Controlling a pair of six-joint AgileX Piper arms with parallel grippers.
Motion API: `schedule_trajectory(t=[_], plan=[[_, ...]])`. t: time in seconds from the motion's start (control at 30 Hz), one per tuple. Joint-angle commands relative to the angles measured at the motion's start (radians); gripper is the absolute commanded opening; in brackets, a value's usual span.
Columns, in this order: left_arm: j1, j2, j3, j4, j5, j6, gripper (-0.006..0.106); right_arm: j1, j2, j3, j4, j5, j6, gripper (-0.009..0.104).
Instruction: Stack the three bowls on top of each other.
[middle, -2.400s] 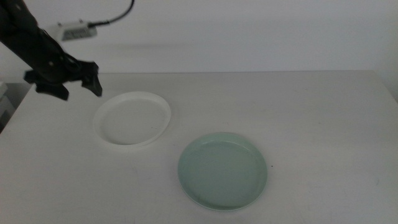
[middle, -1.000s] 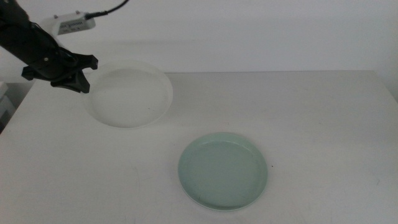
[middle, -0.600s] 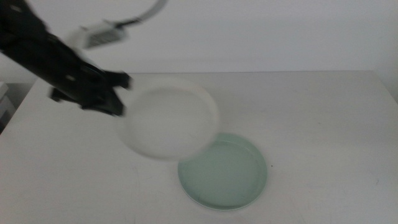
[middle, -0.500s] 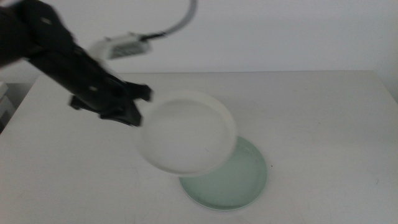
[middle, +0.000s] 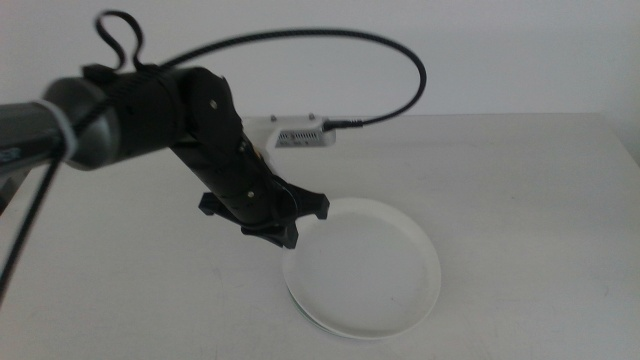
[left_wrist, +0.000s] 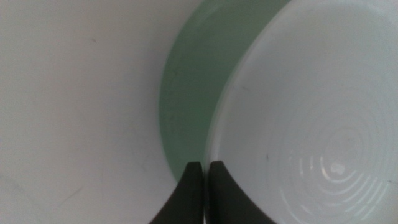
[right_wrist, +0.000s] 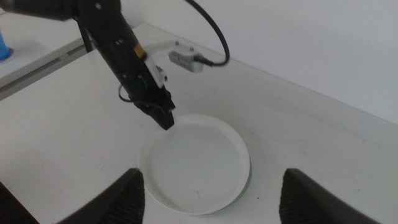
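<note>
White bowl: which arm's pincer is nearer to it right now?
Left. The left pincer is clamped on the rim of the white bowl, which sits over the mint green bowl. The right pincer hangs open above, apart from it.

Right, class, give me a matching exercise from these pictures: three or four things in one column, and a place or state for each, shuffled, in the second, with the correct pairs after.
Things
1. white bowl
2. mint green bowl
3. left gripper
4. right gripper

Places or states
A. underneath, almost fully covered
B. jaws wide apart, held above the table away from the bowls
C. shut on a bowl's rim
D. on top of another bowl

Pairs: 1-D, 2-A, 3-C, 4-B
</note>
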Motion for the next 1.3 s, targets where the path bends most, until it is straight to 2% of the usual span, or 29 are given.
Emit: schedule_trajectory(t=[0.0,0.23,0.53,0.63,0.8,0.87,0.97,1.13,1.27], plan=[[-0.007,-0.024,-0.024,-0.015,-0.049,-0.016,0.000,0.002,0.009,-0.020,0.014,-0.063,-0.011,0.055],[-0.007,0.015,-0.024,-0.007,-0.123,-0.016,0.003,0.002,0.009,-0.020,0.014,-0.063,-0.011,0.055],[-0.006,0.015,-0.024,0.022,-0.152,-0.016,0.018,0.002,0.009,-0.020,0.014,-0.063,-0.012,0.055],[-0.006,0.015,-0.024,0.025,-0.142,-0.016,0.032,0.002,0.009,-0.020,0.014,-0.063,-0.012,0.055],[-0.006,0.008,-0.026,0.021,-0.134,-0.001,0.070,0.002,0.009,-0.020,0.014,-0.063,-0.012,0.055],[-0.004,-0.014,-0.026,0.016,-0.135,0.010,0.080,0.002,0.009,-0.020,0.014,-0.063,-0.012,0.055],[-0.004,-0.080,-0.026,0.011,-0.131,0.051,0.082,0.002,0.009,-0.020,0.014,-0.063,-0.011,0.055],[0.010,-0.246,-0.026,0.056,-0.078,0.119,0.082,0.002,0.009,-0.020,0.014,-0.063,-0.011,0.055],[0.051,-0.388,-0.024,0.103,-0.033,0.075,0.082,0.002,0.009,-0.020,0.014,-0.063,-0.011,0.055]])
